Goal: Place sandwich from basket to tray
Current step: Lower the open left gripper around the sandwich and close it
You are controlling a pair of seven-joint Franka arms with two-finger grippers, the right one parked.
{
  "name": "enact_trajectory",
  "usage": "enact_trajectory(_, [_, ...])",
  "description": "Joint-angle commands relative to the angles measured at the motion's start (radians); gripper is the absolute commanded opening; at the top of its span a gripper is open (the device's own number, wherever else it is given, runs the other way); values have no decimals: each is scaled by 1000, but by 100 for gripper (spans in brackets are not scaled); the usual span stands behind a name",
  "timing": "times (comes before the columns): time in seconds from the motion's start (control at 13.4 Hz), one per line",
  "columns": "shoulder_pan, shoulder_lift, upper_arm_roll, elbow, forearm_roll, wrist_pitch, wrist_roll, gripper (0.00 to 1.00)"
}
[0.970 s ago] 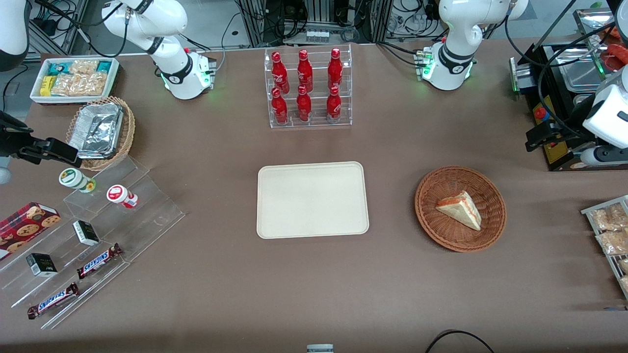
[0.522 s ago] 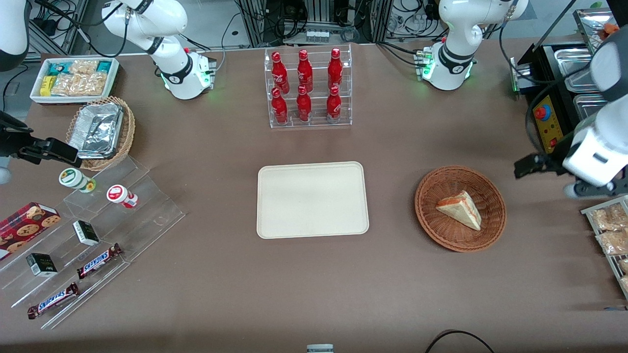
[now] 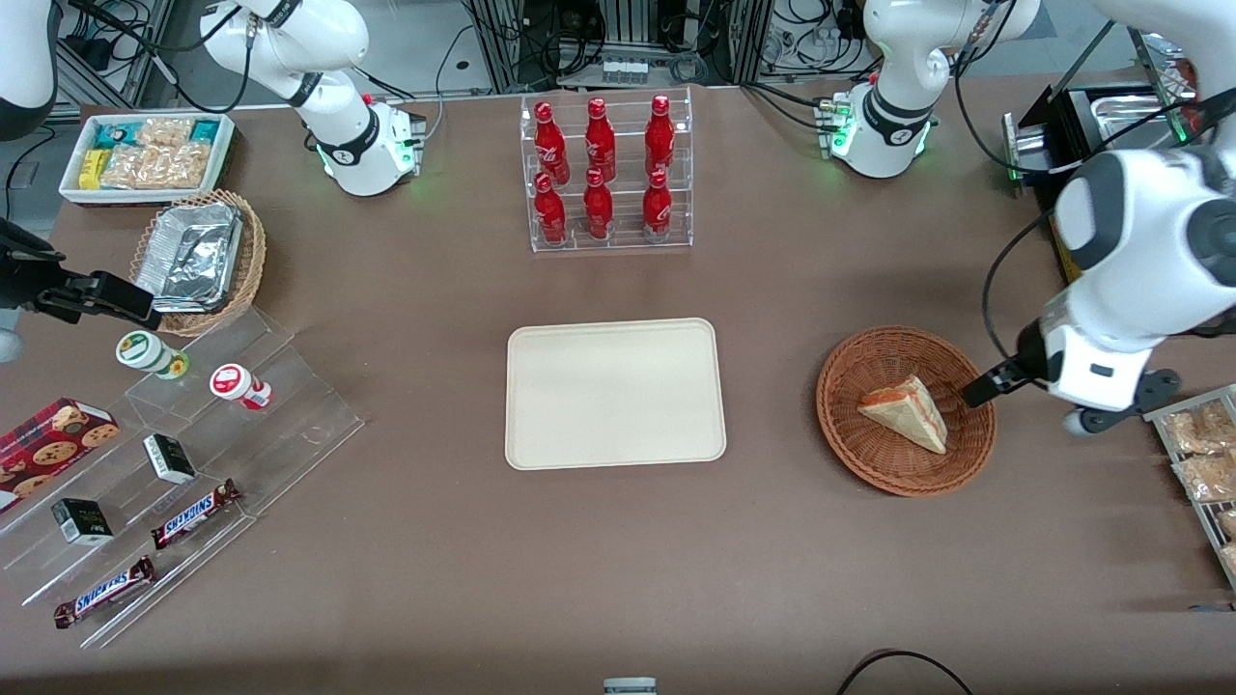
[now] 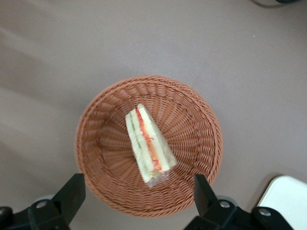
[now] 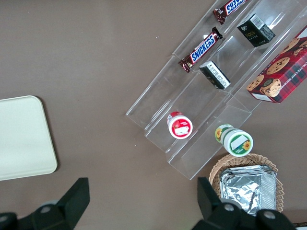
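On the brown table (image 3: 435,541), the gripper (image 4: 139,191) hovers, fingers apart, above the basket (image 4: 201,143) holding the sandwich (image 4: 147,146).

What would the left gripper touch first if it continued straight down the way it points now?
Probably the sandwich in the basket: the open gripper hangs above it, though its height is unclear.

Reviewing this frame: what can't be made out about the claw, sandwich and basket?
- Claw: open above the basket; its height over it can't be judged from either view.
- Claw in the front view: the arm's white housing hides most of it.
- Sandwich: underside hidden against the basket; any wrapping is unclear.
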Motion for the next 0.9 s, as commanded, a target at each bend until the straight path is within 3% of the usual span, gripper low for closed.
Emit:
enact_trajectory(0.0, [-49,-12,4,-114,6,133,-188,100])
enact_trajectory(0.3, [-51,-17,4,-274,9,333,-291,100])
enact_trajectory(0.82, [-46,74,5,-314,3,471,-374,100])
